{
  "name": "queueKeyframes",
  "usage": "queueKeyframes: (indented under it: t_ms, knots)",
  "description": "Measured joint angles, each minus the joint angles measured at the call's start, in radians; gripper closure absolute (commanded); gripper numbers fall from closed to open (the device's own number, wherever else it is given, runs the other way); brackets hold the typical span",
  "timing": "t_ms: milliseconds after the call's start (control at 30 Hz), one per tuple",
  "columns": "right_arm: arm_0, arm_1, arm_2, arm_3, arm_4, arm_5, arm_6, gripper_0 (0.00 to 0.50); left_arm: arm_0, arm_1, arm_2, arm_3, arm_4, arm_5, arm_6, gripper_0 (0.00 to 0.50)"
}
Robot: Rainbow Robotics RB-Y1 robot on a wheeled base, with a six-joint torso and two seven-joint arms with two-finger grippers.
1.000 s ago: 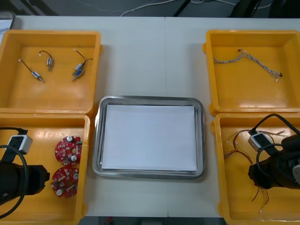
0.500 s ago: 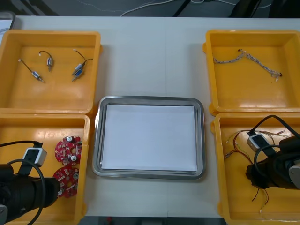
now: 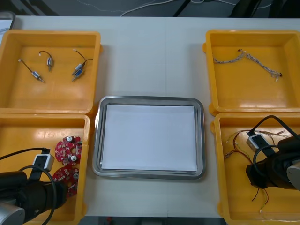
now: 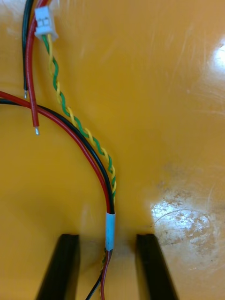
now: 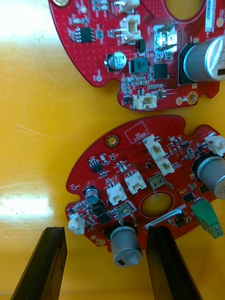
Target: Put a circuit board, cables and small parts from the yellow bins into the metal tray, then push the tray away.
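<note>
As left end effector (image 5: 108, 230) gapes, circuit board (image 5: 131, 161) edge between fingers (image 5: 47, 262)

A pale, matte desk (image 3: 140, 56) spans the front view. A thin straight seam (image 3: 165, 56) splits its top, running from the far edge toward the near one, a little right of centre. Beyond the far edge lies a dark grey floor (image 3: 70, 7), where a loose white cable (image 3: 140, 6) curves close to the desk's rim. Black slanted bars (image 3: 183, 6) stand on that floor near the cable's end; what they belong to cannot be told. At the desk's far left corner shows a grey-rimmed, pale object (image 3: 3, 22), cut off by the edge. A small red speck (image 3: 108, 219) shows just below the desk's near edge.
</note>
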Motion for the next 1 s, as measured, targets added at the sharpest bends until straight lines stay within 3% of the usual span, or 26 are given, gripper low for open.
queueKeyframes:
  t_ms: [67, 167, 233, 333, 467, 533, 633, 700, 1000]
  knots:
    - [0.0, 0.0, 0.0, 0.0, 0.0, 0.0, 0.0, 0.491, 0.0, -0.002, -0.005, 0.004, -0.003, 0.0, 0.0, 0.0]
    - [0.0, 0.002, 0.0, 0.0, 0.0, 0.0, 0.0, 0.5, 0.0, -0.003, -0.012, 0.005, -0.005, -0.001, 0.0, 0.0]
    - [0.0, 0.004, 0.0, 0.001, 0.0, 0.0, 0.0, 0.5, 0.0, -0.003, -0.013, 0.005, -0.005, -0.001, 0.0, 0.026]
    - [0.0, 0.004, 0.0, 0.001, 0.0, 0.0, 0.0, 0.5, 0.0, -0.003, -0.013, 0.006, -0.005, -0.001, 0.0, 0.158]
    - [-0.001, 0.004, 0.0, 0.001, -0.001, 0.001, 0.0, 0.5, -0.001, -0.003, -0.013, 0.006, -0.005, -0.001, 0.0, 0.296]
    - [-0.003, 0.004, -0.001, 0.001, -0.003, 0.009, 0.0, 0.5, -0.001, -0.003, -0.013, 0.006, -0.005, -0.001, 0.0, 0.335]
    - [-0.013, 0.004, -0.008, -0.005, -0.012, 0.053, 0.0, 0.5, -0.002, -0.003, -0.013, 0.006, -0.005, -0.001, 0.0, 0.444]
    - [-0.021, 0.004, -0.02, -0.022, -0.019, 0.109, 0.0, 0.5, -0.003, -0.003, -0.013, 0.006, -0.005, 0.0, 0.0, 0.487]
    - [-0.042, 0.004, -0.126, -0.137, -0.098, 0.273, 0.0, 0.5, -0.008, -0.003, -0.003, 0.008, -0.005, 0.008, 0.0, 0.5]
